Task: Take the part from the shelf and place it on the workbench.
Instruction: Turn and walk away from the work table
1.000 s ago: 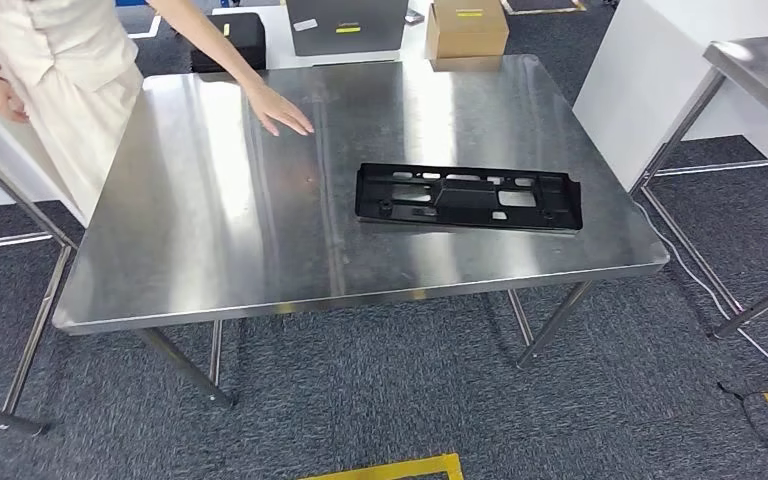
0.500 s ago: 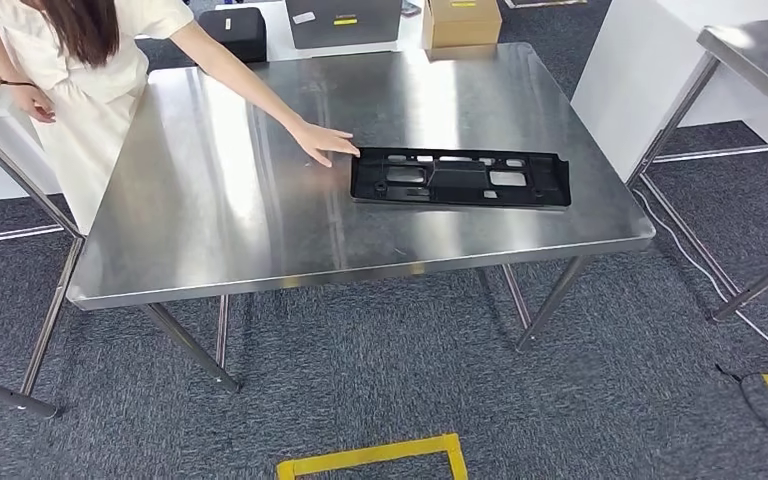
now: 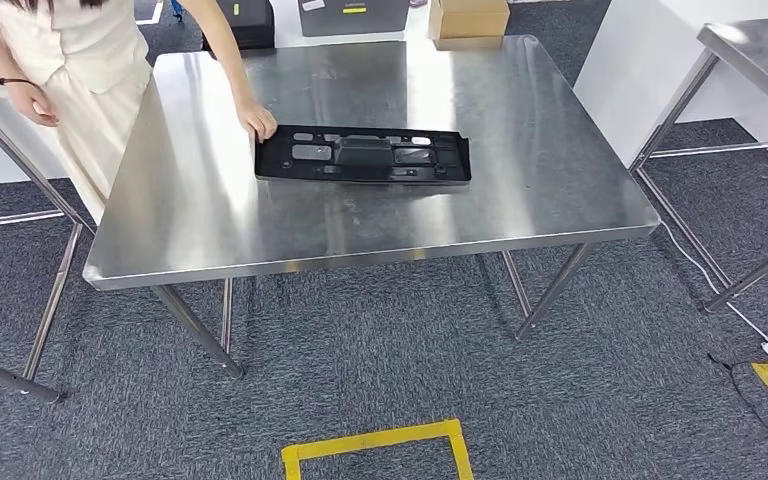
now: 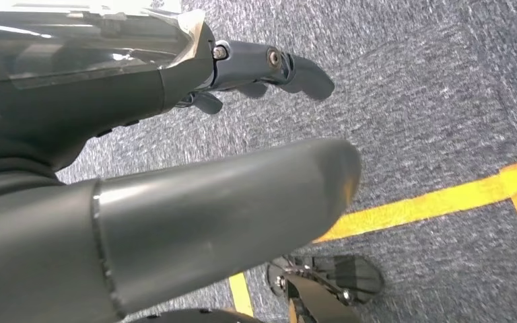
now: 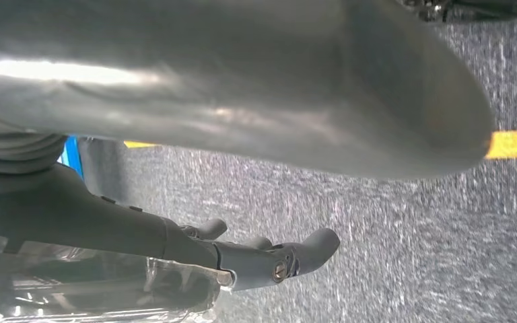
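**Robot hands empty; one part on bench**

Left robot hand (image 4: 175,202) and right robot hand (image 5: 242,101) hang over speckled grey carpet, fingers loosely spread, holding nothing. One black moulded plastic part (image 3: 363,156), long, flat, with cut-outs, lies on the brushed-steel bench (image 3: 520,200). A person's hand (image 3: 257,120) touches the part's end. Beyond the bench: one cardboard box (image 3: 470,20).

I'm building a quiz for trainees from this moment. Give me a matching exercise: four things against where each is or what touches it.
Things:
1. black part
2. cardboard box
3. yellow tape
4. left hand

Places:
A. on the carpet in front of the workbench
B. beyond the workbench's far edge
C. hanging over the carpet
D. on the workbench, a person's hand at its end

Pairs: 1-D, 2-B, 3-A, 4-C
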### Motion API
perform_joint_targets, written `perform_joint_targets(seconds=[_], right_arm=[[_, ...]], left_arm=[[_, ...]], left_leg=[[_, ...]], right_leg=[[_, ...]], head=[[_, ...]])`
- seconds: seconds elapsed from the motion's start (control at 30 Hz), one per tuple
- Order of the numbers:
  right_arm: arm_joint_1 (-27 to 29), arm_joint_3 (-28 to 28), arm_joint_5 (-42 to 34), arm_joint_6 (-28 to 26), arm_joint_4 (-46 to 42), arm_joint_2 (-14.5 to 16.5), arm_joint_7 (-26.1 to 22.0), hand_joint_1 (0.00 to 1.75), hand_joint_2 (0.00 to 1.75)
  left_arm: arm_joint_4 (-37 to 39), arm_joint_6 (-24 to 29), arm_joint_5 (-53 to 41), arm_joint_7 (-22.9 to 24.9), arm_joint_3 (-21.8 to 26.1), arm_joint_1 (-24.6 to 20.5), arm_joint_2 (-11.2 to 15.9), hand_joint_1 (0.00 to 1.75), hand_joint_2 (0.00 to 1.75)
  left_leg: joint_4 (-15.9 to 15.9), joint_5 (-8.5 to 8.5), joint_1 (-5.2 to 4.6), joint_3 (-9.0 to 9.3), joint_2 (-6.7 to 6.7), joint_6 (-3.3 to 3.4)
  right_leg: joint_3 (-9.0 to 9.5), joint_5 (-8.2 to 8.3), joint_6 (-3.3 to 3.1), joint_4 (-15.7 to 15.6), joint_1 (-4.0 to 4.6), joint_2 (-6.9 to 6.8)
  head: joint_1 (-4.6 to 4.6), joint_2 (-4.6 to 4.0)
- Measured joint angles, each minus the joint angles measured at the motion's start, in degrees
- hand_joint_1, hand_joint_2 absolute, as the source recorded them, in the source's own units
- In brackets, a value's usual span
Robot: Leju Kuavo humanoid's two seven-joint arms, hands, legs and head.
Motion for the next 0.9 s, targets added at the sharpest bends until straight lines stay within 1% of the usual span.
perform_joint_targets(seconds=[0.03, 0.1, 0.17, 0.27, 0.4, 0.53, 0.7, 0.9], right_arm=[[0.0, 0.0, -0.1, -0.1, 0.0, 0.0, 0.0, 0.00, 0.00], [0.0, 0.0, -0.3, -0.3, 0.0, 0.0, 0.0, 0.00, 0.00], [0.0, 0.0, -0.5, -0.4, 0.0, 0.1, 0.0, 0.00, 0.00], [0.0, 0.0, -1.2, -0.5, 0.0, 0.1, 0.0, 0.00, 0.00], [0.0, -0.2, -3.0, -1.2, 0.0, 0.1, -0.3, 0.00, 0.00], [0.0, -1.0, -4.9, -1.7, 0.0, 0.2, -0.8, 0.00, 0.00], [0.0, -1.8, -5.6, -1.7, 0.0, 0.2, -1.0, 0.00, 0.00], [0.0, -3.0, -7.5, -3.5, 0.0, 0.2, -1.2, 0.00, 0.00]], left_arm=[[0.0, 0.0, -0.1, 0.0, 0.0, 0.0, 0.0, 0.00, 0.00], [0.0, 0.1, -0.3, -0.2, 0.0, 0.0, 0.0, 0.00, 0.00], [0.0, 0.2, -0.6, -0.3, 0.0, 0.0, 0.0, 0.00, 0.00], [0.0, 0.1, -1.4, -0.2, -0.2, 0.0, 0.0, 0.00, 0.00], [0.0, -0.3, -3.3, 0.4, -1.0, -0.4, 0.0, 0.00, 0.00], [0.0, -0.2, -4.7, 1.4, -2.3, -1.8, -0.2, 0.00, 0.00], [0.0, 0.2, -5.1, 1.9, -3.3, -3.0, -0.8, 0.00, 0.00], [0.0, -1.0, -6.7, 2.0, -4.6, -4.2, -0.9, 0.00, 0.00]], left_leg=[[0.0, 0.12, -0.27, -0.07, 0.03, 0.15], [0.0, 0.30, -0.84, -0.17, 0.05, 0.63], [0.0, 0.50, -1.19, -0.36, 0.06, 1.01], [0.1, 0.78, -1.43, -0.68, 0.07, 1.43], [0.2, 0.84, -1.54, -0.75, 0.06, 1.53], [0.2, 0.87, -1.53, -0.80, 0.06, 1.55], [0.2, 0.91, -1.43, -0.79, 0.07, 1.55], [0.2, 1.00, -1.39, -0.83, 0.07, 1.56]], right_leg=[[-0.12, 0.14, -0.11, -0.1, 0.05, 0.03], [-0.14, 0.60, 0.46, -0.2, -0.08, 0.07], [-0.08, 0.98, 1.03, -0.3, -0.29, 0.11], [-0.15, 1.32, 1.49, -0.4, -0.50, 0.14], [-0.22, 1.42, 1.64, -0.5, -0.58, 0.14], [-0.24, 1.50, 1.77, -0.5, -0.59, 0.14], [-0.27, 1.52, 1.80, -0.4, -0.52, 0.16], [-0.34, 1.52, 1.80, -0.4, -0.50, 0.16]], head=[[0.05, 0.00], [0.11, 0.01], [0.13, 0.00], [0.14, 0.01], [0.14, 0.01], [0.12, 0.00], [0.11, 0.01], [0.12, -0.01]])
